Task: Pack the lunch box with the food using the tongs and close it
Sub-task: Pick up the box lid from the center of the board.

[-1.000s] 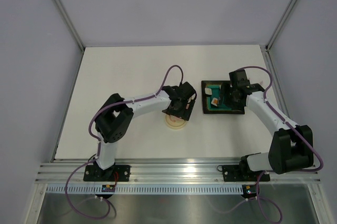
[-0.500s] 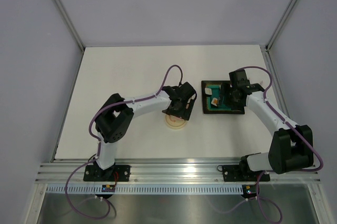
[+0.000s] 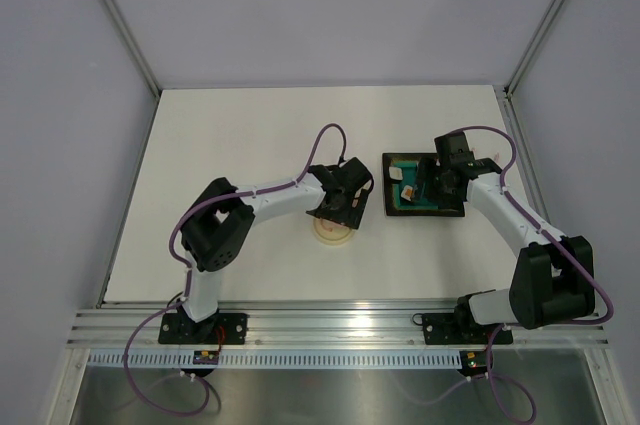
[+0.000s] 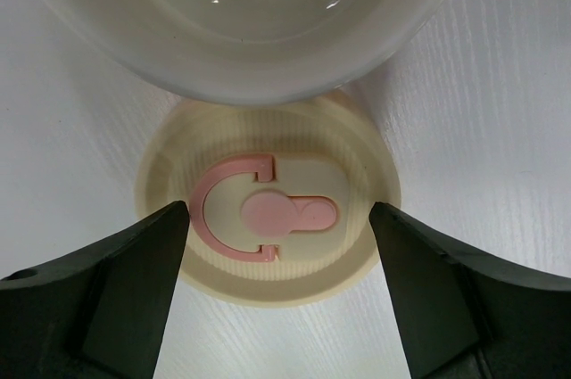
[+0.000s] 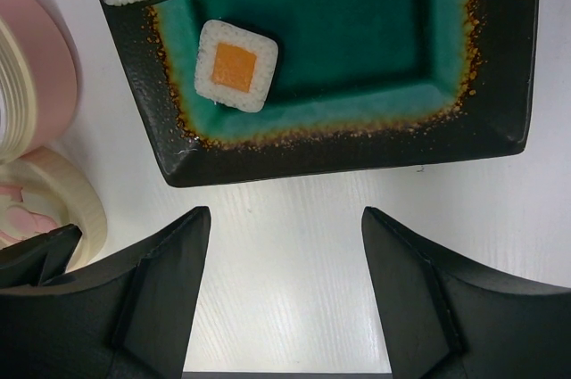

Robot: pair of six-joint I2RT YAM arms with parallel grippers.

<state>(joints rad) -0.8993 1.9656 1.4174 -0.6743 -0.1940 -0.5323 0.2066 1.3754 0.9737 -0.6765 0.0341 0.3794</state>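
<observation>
left gripper [image 4: 277, 218] jaws apart, flanking lid [image 4: 268, 165] mid-frame; lunch box [image 4: 241, 31] along top edge | right gripper [image 5: 285, 218] jaws apart below tray [image 5: 504, 85]; food [image 5: 236, 65] upper left, on tray

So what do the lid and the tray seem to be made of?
Lid: probably moulded plastic, matte cream, with ribbing around its rim and a pink mark. Tray: looks like glazed ceramic, glossy teal centre with speckled brown edge and dark rim.

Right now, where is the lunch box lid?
In the left wrist view the lid lies flat on the table between the fingers of the open left gripper, beside the lunch box; from above, left of the dark tray.
</observation>
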